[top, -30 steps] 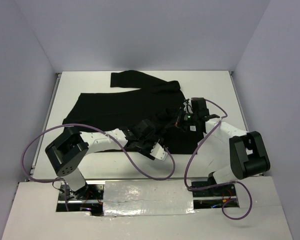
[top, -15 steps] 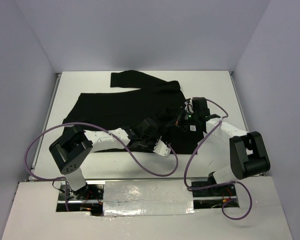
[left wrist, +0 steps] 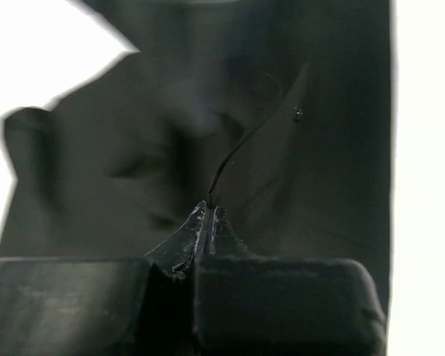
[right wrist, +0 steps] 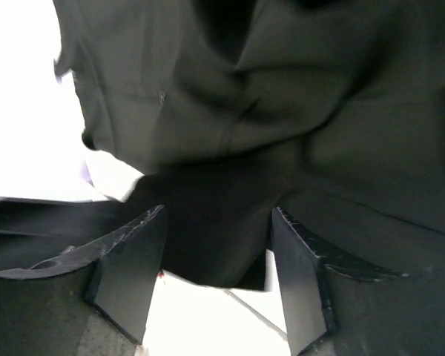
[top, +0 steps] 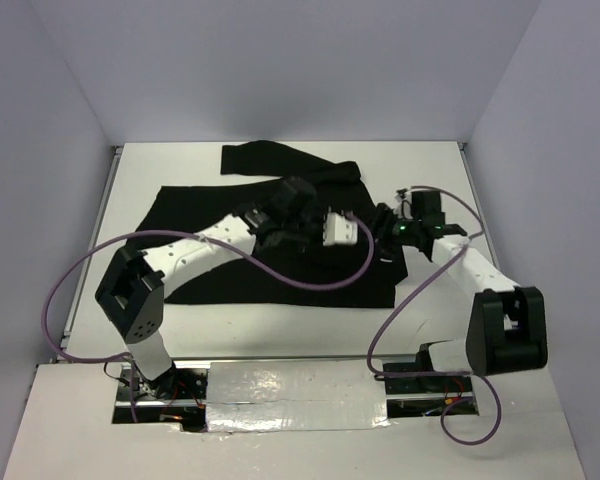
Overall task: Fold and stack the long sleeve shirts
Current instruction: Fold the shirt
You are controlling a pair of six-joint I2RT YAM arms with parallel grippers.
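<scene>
- Counting the cloth first, we find one black soft-fabric long-sleeved shirt (top: 195, 205) and no other garment.
- It lies spread on the white table (top: 430, 170), with one sleeve (top: 265, 158) reaching toward the far-left side and its near hem straight along the front.
- We see a small white tag (top: 385, 258) at the shirt's right edge.
- We count two arms and two claws, both over the right part of the shirt and near each other.
- The left gripper (top: 355, 232) is closed. In its wrist view the left gripper (left wrist: 209, 219) has its tips pressed together on a thin raised fold of the shirt (left wrist: 133, 148), whose edge rises straight from between them.
- The right gripper (top: 385, 225) stands with its jaws apart. In its wrist view the right gripper (right wrist: 219, 248) holds nothing, and rumpled black shirt (right wrist: 297, 96) lies just beyond the gap.
- The left arm stretches across the middle of the shirt and hides a strip of it from above.
- We count two purple cables: one cable (top: 290, 283) loops over the shirt, and the other cable (top: 395, 310) hangs off the right arm.
- Pale grey walls (top: 280, 70) close the table in, and a silver taped strip (top: 290, 385) runs between the bases.
</scene>
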